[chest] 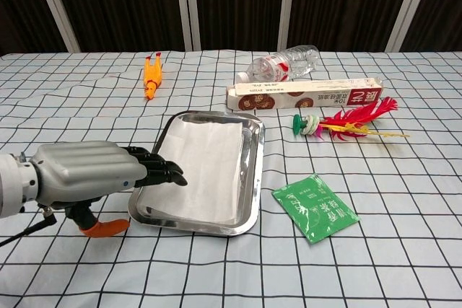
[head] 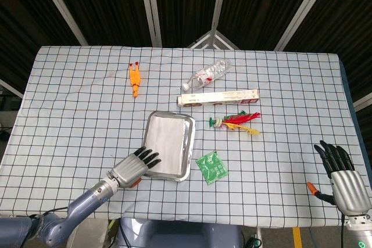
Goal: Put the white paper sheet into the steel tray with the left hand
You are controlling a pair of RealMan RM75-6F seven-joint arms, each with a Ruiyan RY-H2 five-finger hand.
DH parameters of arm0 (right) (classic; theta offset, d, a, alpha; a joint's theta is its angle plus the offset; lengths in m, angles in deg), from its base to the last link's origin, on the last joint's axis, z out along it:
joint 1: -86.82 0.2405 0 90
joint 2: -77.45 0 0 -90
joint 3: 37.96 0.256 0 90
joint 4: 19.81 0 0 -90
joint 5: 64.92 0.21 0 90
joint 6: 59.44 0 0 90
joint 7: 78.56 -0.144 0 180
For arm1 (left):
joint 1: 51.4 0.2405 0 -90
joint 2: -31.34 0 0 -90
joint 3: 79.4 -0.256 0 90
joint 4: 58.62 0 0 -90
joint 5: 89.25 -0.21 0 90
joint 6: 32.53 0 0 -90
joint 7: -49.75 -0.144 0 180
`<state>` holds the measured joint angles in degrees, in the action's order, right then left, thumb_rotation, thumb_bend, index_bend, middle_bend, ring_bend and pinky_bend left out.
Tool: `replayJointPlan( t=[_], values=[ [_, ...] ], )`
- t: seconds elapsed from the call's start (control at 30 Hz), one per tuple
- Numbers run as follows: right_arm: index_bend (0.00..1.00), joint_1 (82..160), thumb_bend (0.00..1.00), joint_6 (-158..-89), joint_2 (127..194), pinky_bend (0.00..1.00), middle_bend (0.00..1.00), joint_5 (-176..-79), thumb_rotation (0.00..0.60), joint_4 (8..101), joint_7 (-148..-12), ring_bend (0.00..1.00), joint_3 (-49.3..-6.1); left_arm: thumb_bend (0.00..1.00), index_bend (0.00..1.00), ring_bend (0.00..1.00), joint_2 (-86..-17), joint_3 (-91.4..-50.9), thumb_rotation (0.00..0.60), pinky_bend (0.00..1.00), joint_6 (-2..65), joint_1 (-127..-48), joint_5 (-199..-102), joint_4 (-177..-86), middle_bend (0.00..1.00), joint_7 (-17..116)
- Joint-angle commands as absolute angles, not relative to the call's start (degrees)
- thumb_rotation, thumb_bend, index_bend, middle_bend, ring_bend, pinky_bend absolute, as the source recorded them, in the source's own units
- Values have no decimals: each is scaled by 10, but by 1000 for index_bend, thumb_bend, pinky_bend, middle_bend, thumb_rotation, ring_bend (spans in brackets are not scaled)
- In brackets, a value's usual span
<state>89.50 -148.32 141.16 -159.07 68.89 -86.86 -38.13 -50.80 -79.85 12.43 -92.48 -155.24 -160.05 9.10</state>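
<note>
Although my left hand hovered at the near left corner of the steel tray, it gripped nothing: fingers extended, slightly apart, dark tips reaching over the rim and above the sheet's near left edge; whether they touched the paper, neither view settled. Item: white paper sheet, lying flat inside the tray, long axis running away from me along the tray's own length, no corner seen over the rim. Position relative to my left hand: directly to its right and slightly beyond, the fingertips over it, the palm outside the tray. Item: right hand, at the table's far right edge, well apart from the tray, fingers straight and spread, nothing in it; the left was by far the nearer. Judged status: sheet already lay in the tray; the move under way looked to be bringing the left hand down and to the right, over the rim, toward the paper. Adjacent: green sachet, just right of the tray's near end; feathered shuttlecock, long carton, crushed plastic bottle and orange rubber chicken, all beyond the tray.
</note>
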Motion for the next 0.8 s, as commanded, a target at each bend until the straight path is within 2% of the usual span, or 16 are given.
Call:
replayJointPlan(
  t=[0.03, 0.3, 0.8],
  values=[
    [0, 895, 290, -1483, 1412, 0, 0, -1591, 600, 689, -869, 0, -381, 488, 0, 0, -520, -801, 600, 0, 122, -941, -1511, -1603, 0, 62],
    [0, 895, 290, -1484, 1412, 0, 0, -1591, 600, 690, -869, 0, -381, 489, 0, 0, -533, -812, 600, 0, 134, -964, -1461, -1601, 0, 31],
    [0, 895, 291, -1484, 1412, 0, 0, -1591, 600, 690, -869, 0, -382, 489, 0, 0, -544, -827, 600, 0, 152, -982, -1447, -1587, 0, 36]
  ],
)
